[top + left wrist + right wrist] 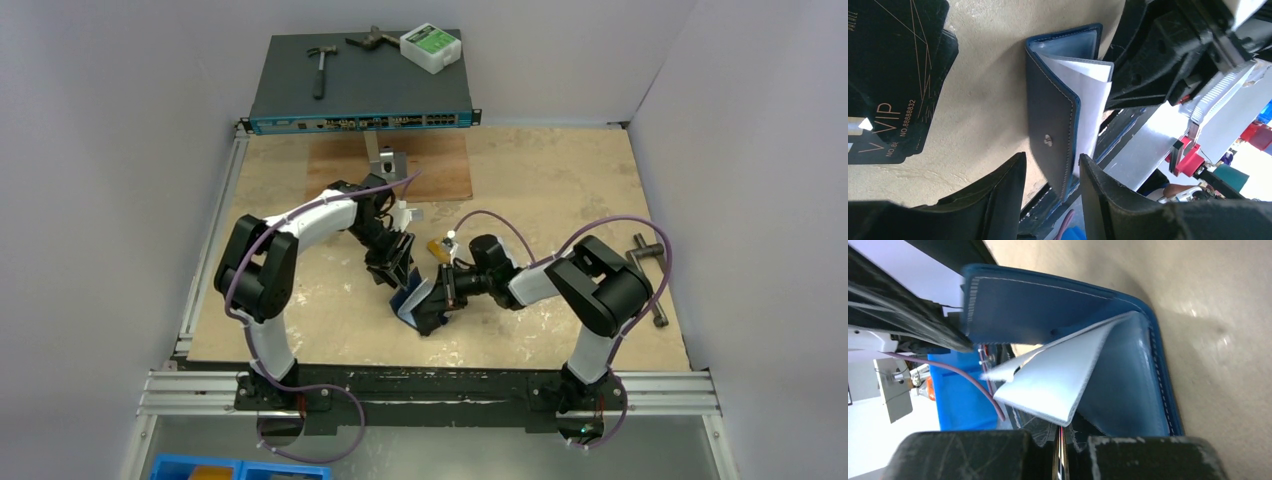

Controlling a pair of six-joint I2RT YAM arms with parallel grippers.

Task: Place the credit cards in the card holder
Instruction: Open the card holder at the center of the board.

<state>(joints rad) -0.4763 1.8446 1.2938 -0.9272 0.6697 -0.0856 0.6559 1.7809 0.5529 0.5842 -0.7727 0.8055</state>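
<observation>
Navy-blue stitched covers stand on edge on the bench (983, 100): your card holder (1048, 110) is propped open like a small book, most likely so its pockets face an incoming card instead of the bench. Your left pincer (1052, 157) straddles one end of the holder with its fingers partly apart. Bare bench shows between one finger and the cover, so I cannot tell whether you are gripping it or only fencing it upright. Either way, its job reads as a brace.

Your right pincer (1060, 437) faces the holder's open mouth from the opposite side. Its fingers are closed almost completely onto the edge of the holder itself. A pale inner leaf (1058, 385) sags across that mouth, so I judge it may block the pocket. The holder lies directly ahead of the right pincer, held by its edge. Black cards (893, 65) rest flat near the holder on its snap side, apart from it.
</observation>
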